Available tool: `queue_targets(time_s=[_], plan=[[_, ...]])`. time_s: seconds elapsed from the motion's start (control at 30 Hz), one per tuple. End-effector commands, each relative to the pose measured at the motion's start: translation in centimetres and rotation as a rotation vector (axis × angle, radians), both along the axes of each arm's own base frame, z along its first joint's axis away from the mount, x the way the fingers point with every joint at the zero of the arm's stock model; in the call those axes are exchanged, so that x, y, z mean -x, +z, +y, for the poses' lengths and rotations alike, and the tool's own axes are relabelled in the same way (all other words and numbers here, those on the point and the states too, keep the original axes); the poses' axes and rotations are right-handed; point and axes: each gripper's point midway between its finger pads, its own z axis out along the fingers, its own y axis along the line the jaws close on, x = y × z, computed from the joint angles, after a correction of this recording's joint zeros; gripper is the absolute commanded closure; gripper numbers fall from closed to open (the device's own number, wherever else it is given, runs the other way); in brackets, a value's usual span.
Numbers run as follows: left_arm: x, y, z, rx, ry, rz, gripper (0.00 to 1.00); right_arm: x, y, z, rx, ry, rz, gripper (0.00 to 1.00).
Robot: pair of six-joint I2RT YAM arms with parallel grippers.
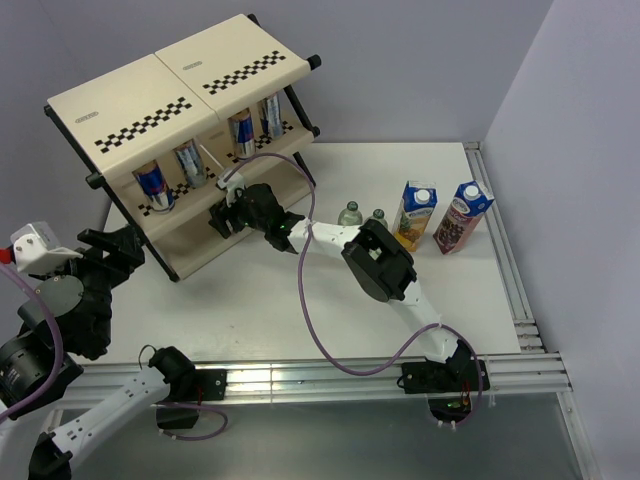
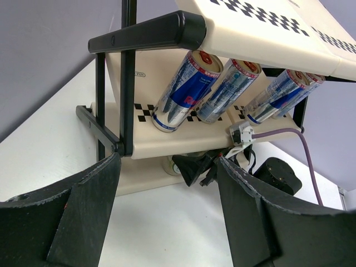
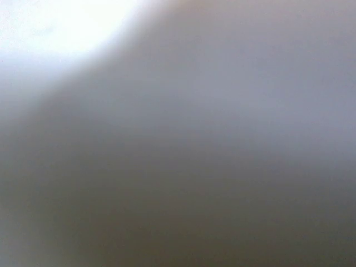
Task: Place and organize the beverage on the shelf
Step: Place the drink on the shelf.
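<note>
Four blue-and-silver cans [image 1: 188, 163] lean in a row on the middle tier of the cream, black-framed shelf [image 1: 120, 105], which stands at the far left corner of the white counter [image 1: 250, 310]; two cans sit in the left half and two in the right. Two small clear bottles [image 1: 349, 212] stand upright on the counter to the right of the shelf, partly hidden behind the right arm. Just beyond them a yellow carton [image 1: 415, 213] and a purple carton [image 1: 462, 217] stand side by side, near the counter's right edge. The right tool [image 1: 220, 218] reaches in at the shelf's lowest tier, under the cans. It is most likely grasping something, though the rack shades it and its own camera gives only a grey blur. A purple cable [image 1: 305, 300] loops along that arm. The left tool [image 2: 167, 172] hangs released and empty off the shelf's left end, its fingers [image 2: 83, 206] spread wide, facing the cans.
</note>
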Motion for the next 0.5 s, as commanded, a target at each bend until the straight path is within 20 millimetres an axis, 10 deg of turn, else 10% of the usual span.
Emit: queue_targets(time_s=[0.0,0.43,0.47], plan=[[0.04,0.81,-0.04,0.007,-0.01,-0.029,0.25,-1.92,6.73,-0.01,-0.127,-0.026,-0.073,0.48],[0.34,0.91,0.26,0.007,-0.011,-0.043,0.25,-1.76,6.52,0.24,-0.113,-0.006,-0.068,0.42],[0.35,0.9,0.27,0.006,-0.011,-0.044,0.25,-1.79,6.57,0.27,-0.114,-0.006,-0.069,0.27]])
